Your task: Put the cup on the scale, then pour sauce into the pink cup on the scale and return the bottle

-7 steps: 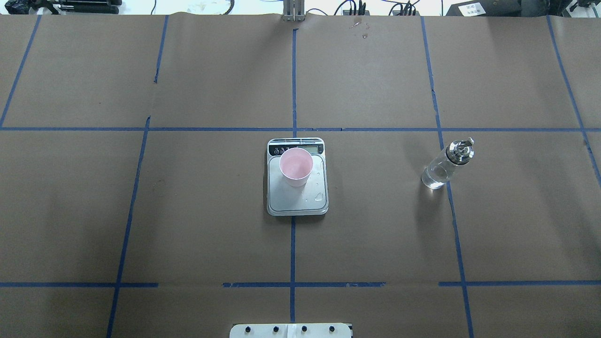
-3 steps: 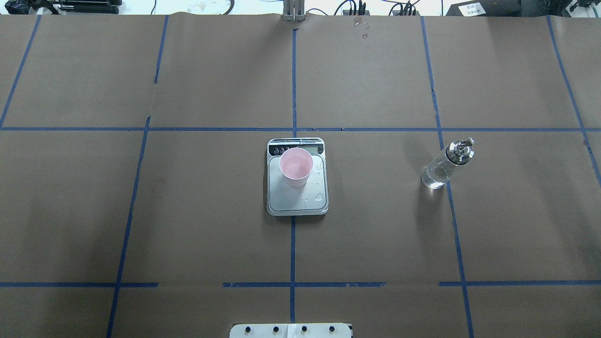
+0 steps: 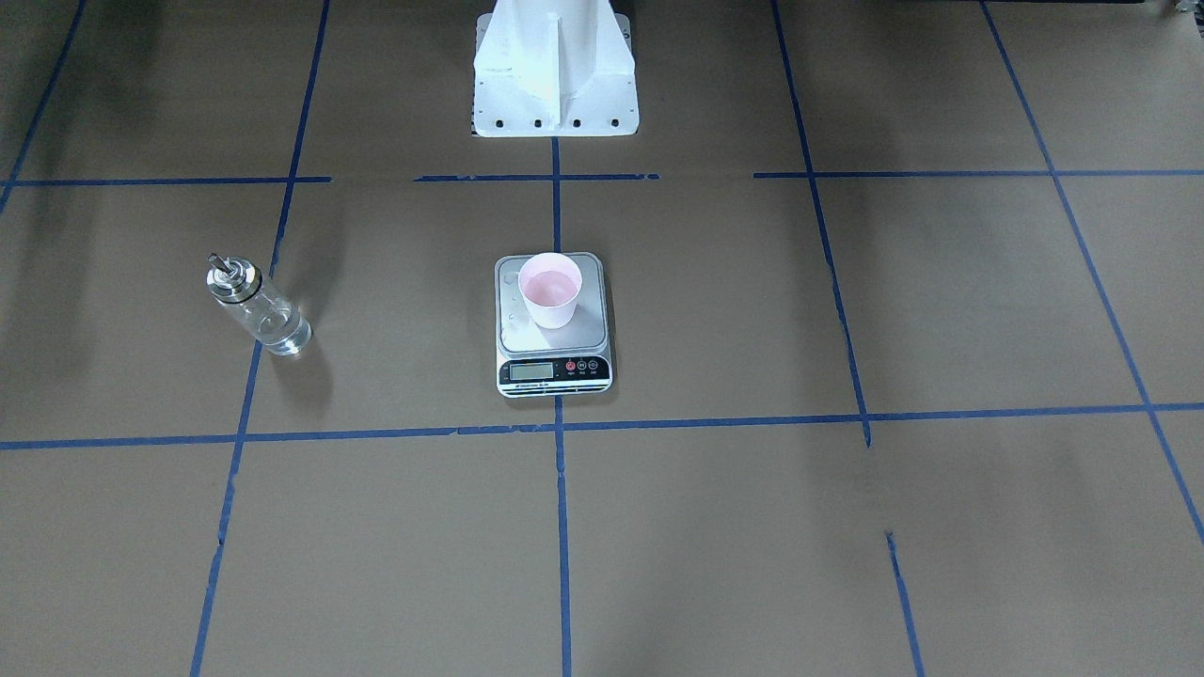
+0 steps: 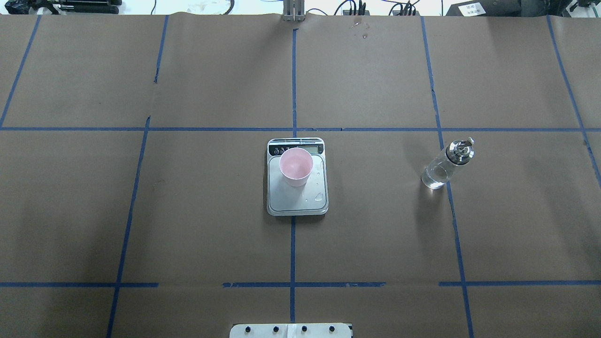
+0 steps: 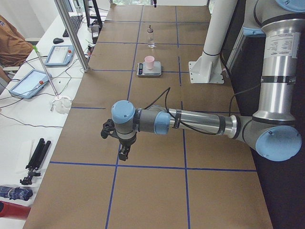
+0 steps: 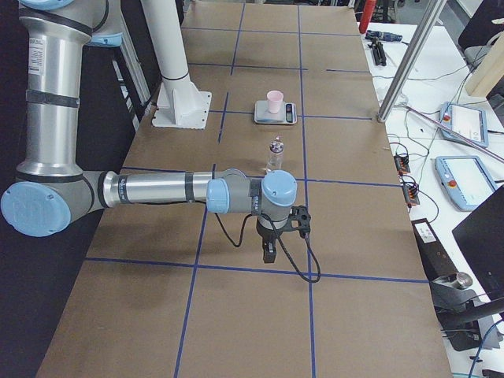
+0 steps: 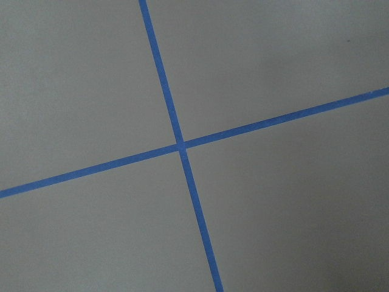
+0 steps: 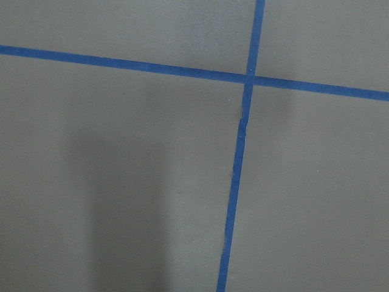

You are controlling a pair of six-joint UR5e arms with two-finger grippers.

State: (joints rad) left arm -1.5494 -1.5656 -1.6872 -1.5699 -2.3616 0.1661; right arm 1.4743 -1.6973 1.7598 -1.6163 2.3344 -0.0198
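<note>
Cup: the cup (image 4: 296,166) stands upright on the scale (image 4: 297,206) at the middle of the table (image 4: 211,225), on the display end of the platform.
Bottle: the bottle (image 4: 443,164) stands on a blue tape (image 4: 453,220) line toward my right end of the table, well apart from the scale, with nothing touching it.
Overhead only: I can see drops (image 4: 319,196) lying on the bare platform beside the cup, on the bottle's side.
Front view only: here I get the scale's display (image 3: 531,370) and a red button (image 3: 570,366) beside it, facing the far edge of the table.
Side views only: these are the only places my arms appear. The left gripper (image 5: 123,153) points down over bare table near a tape crossing at my left end. The right gripper (image 6: 269,252) does the same at my right end, on the near side of the bottle.
Wrist views: each shows nothing but brown table and one tape crossing.
Left gripper: it holds nothing and touches nothing. It stands wide open.
Right gripper: it is likewise empty-handed and hangs clear of the table, and it stands wide open too.
Writing: the display digits are too small to read. The white label (image 5: 282,44) on my left arm carries print I can't make out.
</note>
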